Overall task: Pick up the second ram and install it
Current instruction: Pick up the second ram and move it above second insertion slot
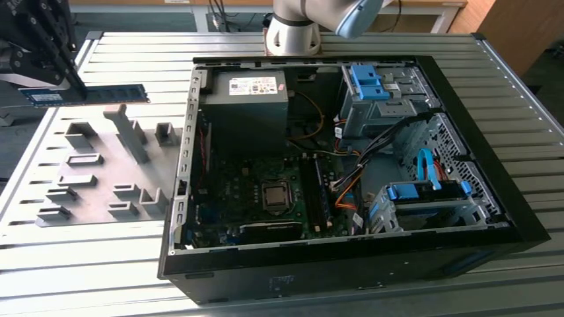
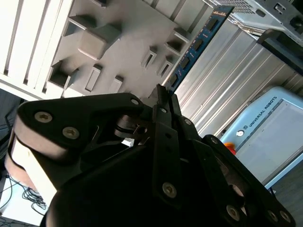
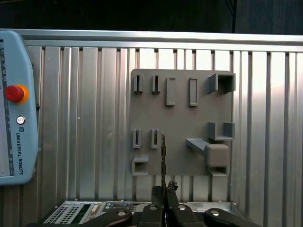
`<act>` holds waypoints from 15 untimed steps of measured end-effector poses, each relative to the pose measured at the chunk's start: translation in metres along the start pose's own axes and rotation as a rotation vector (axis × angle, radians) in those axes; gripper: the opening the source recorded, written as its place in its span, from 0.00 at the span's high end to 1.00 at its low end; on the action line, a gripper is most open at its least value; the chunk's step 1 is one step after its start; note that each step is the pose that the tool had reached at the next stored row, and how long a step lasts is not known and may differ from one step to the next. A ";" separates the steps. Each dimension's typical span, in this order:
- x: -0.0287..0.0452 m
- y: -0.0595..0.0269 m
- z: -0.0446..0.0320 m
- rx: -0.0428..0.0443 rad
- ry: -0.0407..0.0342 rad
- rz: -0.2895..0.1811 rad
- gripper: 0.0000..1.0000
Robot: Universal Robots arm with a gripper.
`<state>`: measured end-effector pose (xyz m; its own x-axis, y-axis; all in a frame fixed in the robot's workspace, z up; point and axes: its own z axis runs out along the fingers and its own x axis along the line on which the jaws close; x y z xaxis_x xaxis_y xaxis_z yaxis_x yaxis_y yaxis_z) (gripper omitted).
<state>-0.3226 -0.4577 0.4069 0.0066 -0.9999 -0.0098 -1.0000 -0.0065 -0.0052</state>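
The second ram [image 1: 97,95] is a long thin blue stick with a pale blue label. It hangs level in the air above the grey fixture plate [image 1: 97,168], at the exterior view's left. My black gripper [image 1: 76,92] is shut on it near its label end. In the second wrist view the ram [image 2: 198,45] reaches out past the fingertips [image 2: 163,100]. The first wrist view has the ram [image 3: 163,153] edge-on, pinched in my gripper [image 3: 164,189] above the plate [image 3: 182,118].
The open computer case [image 1: 493,198] lies at the exterior view's right of the plate, with its motherboard [image 1: 264,198], memory slots [image 1: 316,188], power supply [image 1: 245,109] and blue drive bays [image 1: 370,82]. A teach pendant [image 3: 14,118] rests on the slatted table [image 1: 53,277].
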 end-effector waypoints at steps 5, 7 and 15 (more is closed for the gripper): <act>0.0000 -0.0076 0.0000 -0.0001 0.0000 0.000 0.86; 0.0001 -0.0102 0.0000 0.0000 0.0000 0.000 0.86; 0.0001 -0.0193 0.0001 -0.0001 0.0000 0.000 0.86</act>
<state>-0.3034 -0.4577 0.4069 0.0066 -0.9999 -0.0098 -1.0000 -0.0065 -0.0051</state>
